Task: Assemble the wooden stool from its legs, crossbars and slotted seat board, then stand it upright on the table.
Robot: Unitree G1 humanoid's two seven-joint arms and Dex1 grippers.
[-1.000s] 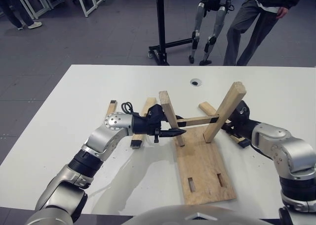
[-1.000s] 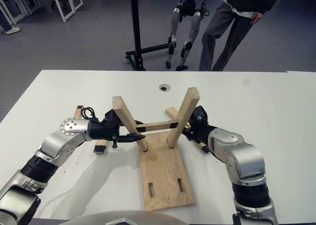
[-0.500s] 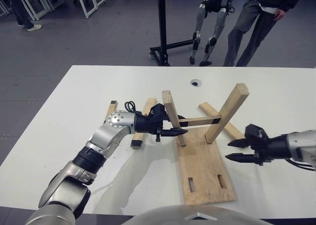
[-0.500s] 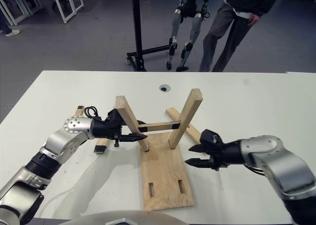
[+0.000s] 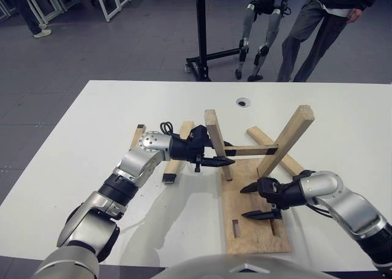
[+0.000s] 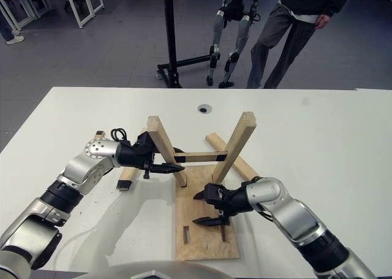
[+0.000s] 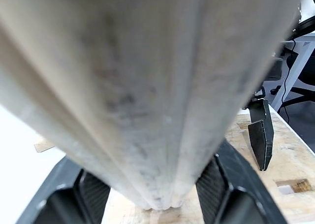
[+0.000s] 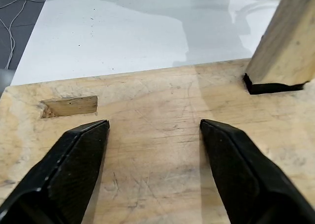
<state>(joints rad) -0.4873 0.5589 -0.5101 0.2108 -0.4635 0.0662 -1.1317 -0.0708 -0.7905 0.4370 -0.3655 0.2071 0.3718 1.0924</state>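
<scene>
The slotted seat board [image 5: 257,227] lies flat on the white table [image 5: 86,168]. Two legs stand on its far end, joined by a thin crossbar [image 5: 250,149]. The left leg [image 5: 214,132] is nearly upright. My left gripper [image 5: 215,162] is shut on it low down, and the leg [image 7: 138,86] sits between the dark fingers [image 7: 216,184]. The right leg [image 5: 289,138] leans to the right. My right gripper [image 5: 245,203] hovers open just over the board, in front of that leg; a slot [image 8: 69,106] and the leg's foot [image 8: 278,61] lie beyond its fingers [image 8: 74,155].
Spare wooden pieces lie on the table: one [image 5: 280,154] behind the right leg, two [image 5: 138,134] [image 5: 177,159] left of the stool. A round hole [image 5: 243,101] is in the tabletop farther back. A black stand [image 5: 199,27] is on the floor beyond.
My right gripper left the right leg's base, swung out to the right and came in over the seat board, open. The right leg now leans further right. The left gripper keeps its hold.
</scene>
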